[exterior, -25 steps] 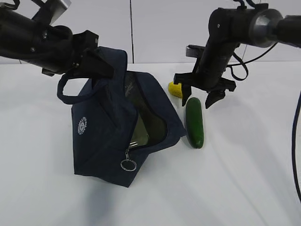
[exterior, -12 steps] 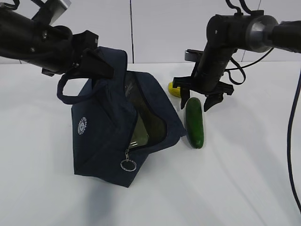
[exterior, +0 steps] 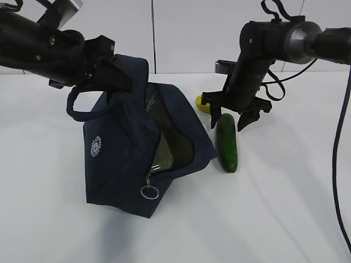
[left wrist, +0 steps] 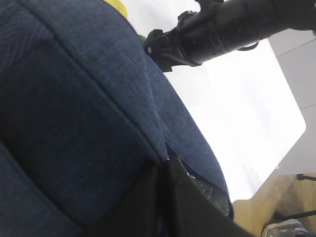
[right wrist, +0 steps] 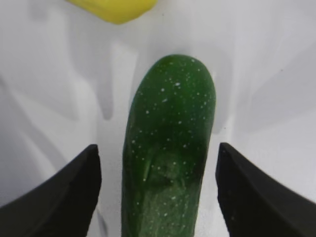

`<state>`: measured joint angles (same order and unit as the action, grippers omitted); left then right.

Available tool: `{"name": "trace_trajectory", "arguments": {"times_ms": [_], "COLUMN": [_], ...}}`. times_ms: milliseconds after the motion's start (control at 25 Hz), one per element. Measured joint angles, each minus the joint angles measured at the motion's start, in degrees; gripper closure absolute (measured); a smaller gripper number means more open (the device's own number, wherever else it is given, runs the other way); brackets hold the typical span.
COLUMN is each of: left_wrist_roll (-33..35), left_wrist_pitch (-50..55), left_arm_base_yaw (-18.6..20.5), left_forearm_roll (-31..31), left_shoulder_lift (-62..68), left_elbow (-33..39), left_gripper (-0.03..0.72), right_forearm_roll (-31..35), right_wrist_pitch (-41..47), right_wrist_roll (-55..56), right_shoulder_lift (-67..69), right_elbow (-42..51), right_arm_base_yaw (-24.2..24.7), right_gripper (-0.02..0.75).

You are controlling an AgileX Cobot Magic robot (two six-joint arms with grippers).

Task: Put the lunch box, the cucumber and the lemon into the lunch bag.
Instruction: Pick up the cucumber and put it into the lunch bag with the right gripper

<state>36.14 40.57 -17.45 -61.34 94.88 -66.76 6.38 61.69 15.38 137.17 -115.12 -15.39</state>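
A: Now, item one, the lunch bag [exterior: 131,153]?
B: Dark navy fabric, boxy, standing left of centre on the white surface [exterior: 285,208]. Top unzipped and gaping toward the right, a round white logo [exterior: 96,146] on its left face, a metal-ring zipper pull [exterior: 149,192] hanging at the near corner. One loop handle [exterior: 82,107] droops at the far left.

A: Left hand [exterior: 112,71]?
B: Pinched tight on the bag's top edge at the far side, holding the flap up. The left wrist view shows navy cloth and, beyond it, the right hand.

A: Lunch box [exterior: 162,160]?
B: Only a pale greenish edge shows inside the bag's opening; the rest is hidden.

A: Cucumber [exterior: 227,142]?
B: Dark green, lying on the surface just right of the bag, its length running near to far.

A: Right hand [exterior: 226,121]?
B: Spread wide, holding nothing, poised over the cucumber's far end with one finger [right wrist: 64,197] on each side, neither touching it.

A: Lemon [exterior: 203,103]?
B: Bright yellow, on the surface just beyond the cucumber's far end, partly hidden behind the right hand.
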Motion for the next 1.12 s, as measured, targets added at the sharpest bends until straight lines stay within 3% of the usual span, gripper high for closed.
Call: {"name": "trace_trajectory", "arguments": {"times_ms": [440, 720, 1120], "left_wrist_roll": [0.0, 0.0, 0.0], "left_wrist_pitch": [0.0, 0.0, 0.0], "left_arm_base_yaw": [0.0, 0.0, 0.0], "left_forearm_roll": [0.0, 0.1, 0.1], "left_shoulder_lift": [0.0, 0.0, 0.0], "left_elbow": [0.0, 0.0, 0.0], "left_gripper": [0.696, 0.696, 0.696], "right_forearm_roll": [0.0, 0.0, -0.1], "right_wrist_pitch": [-0.5, -0.5, 1.5], "right_wrist_roll": [0.0, 0.1, -0.1], "right_shoulder_lift": [0.8, 0.9, 0.9], "right_elbow": [0.0, 0.0, -1.4], "right_arm_base_yaw": [0.0, 0.0, 0.0], "right_gripper": [0.195, 0.355, 0.384]}}
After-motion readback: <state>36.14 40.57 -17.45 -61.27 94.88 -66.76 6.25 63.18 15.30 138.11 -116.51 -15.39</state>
